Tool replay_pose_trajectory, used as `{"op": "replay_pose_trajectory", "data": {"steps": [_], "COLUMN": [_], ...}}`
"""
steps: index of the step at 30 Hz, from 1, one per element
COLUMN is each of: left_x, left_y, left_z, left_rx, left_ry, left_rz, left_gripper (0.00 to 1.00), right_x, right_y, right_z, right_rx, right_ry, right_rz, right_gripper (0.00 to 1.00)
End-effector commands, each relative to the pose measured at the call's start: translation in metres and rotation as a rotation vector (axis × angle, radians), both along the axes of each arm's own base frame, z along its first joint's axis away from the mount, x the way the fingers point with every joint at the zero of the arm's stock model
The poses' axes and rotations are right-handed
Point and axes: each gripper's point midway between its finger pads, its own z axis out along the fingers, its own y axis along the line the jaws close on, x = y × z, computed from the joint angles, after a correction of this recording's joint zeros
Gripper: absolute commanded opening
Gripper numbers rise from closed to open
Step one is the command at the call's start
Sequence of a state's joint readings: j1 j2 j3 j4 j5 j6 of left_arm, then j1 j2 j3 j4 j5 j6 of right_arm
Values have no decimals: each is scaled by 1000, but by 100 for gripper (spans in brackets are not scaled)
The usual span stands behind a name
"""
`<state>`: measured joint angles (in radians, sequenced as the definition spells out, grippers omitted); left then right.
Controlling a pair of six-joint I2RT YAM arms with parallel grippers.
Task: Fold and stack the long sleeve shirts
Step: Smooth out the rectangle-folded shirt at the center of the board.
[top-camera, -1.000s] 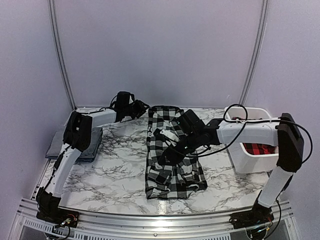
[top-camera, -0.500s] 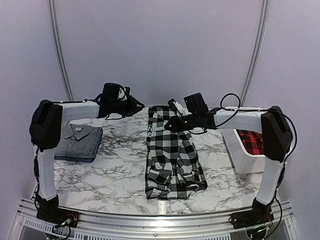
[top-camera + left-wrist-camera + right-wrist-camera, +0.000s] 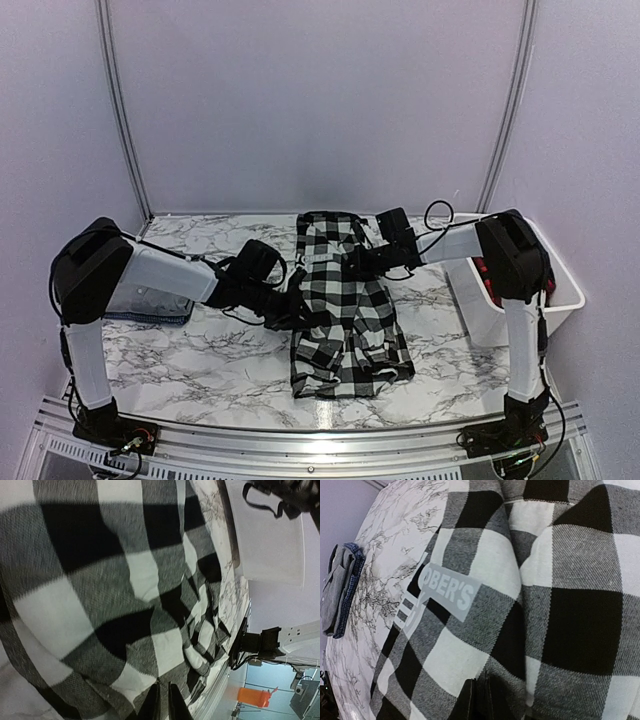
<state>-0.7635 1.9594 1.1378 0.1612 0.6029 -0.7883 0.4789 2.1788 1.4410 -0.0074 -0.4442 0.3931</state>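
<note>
Top external view: the black-and-white checked flannel shirt (image 3: 345, 320) lies flat at the centre of the marble-patterned table (image 3: 200, 360), with its long axis running far to near. The left gripper (image 3: 293, 308) is at the shirt's left edge about mid-length, and the right gripper (image 3: 358, 262) is at its right edge nearer the far end.
Left wrist view: the left gripper (image 3: 161, 702) is shut over the cloth.
Right wrist view: the right gripper (image 3: 479, 697) is shut just over the same cloth, so each arm appears to serve its own side.
</note>
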Motion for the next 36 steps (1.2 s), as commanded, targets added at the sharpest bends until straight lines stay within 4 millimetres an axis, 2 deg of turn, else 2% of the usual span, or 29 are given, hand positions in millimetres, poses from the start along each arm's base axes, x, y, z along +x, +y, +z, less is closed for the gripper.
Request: {"op": "replay_pose_trajectory", "data": {"steps": [1,5,8,14,18,22,27,29,32,36], "left_x": [-27,-47,-56,-69,-71,-69,-62,-59,-55,-43], "left_y": [15,21,20,20,24,22,9,3,-4,-9], "left_z": [1,-23,-32,-47,-48,-36,0,13,28,40], "left_rx": [33,112,148,249,280,268,193,166,131,118], "left_ry": [5,44,54,75,66,45,-1,-21,-30,-71], "left_rz": [-34,-73,-101,-151,-156,-161,-164,-164,-163,-144], "left_gripper": [9,9,9,10,15,21,25,25,25,23], "right_x": [14,20,22,28,26,14,-11,-18,-27,-32], "right_y": [12,10,7,4,4,9,13,10,8,2], "right_z": [7,-2,-4,10,33,55,62,57,38,16], "right_rx": [44,27,0,-30,-22,-7,12,14,3,-3], "right_ry": [-26,-18,-9,-38,-73,-102,-107,-100,-59,-15], "right_rz": [22,7,-6,-12,-8,9,20,19,33,31], "right_gripper": [7,7,7,8,9,11,12,13,12,12]}}
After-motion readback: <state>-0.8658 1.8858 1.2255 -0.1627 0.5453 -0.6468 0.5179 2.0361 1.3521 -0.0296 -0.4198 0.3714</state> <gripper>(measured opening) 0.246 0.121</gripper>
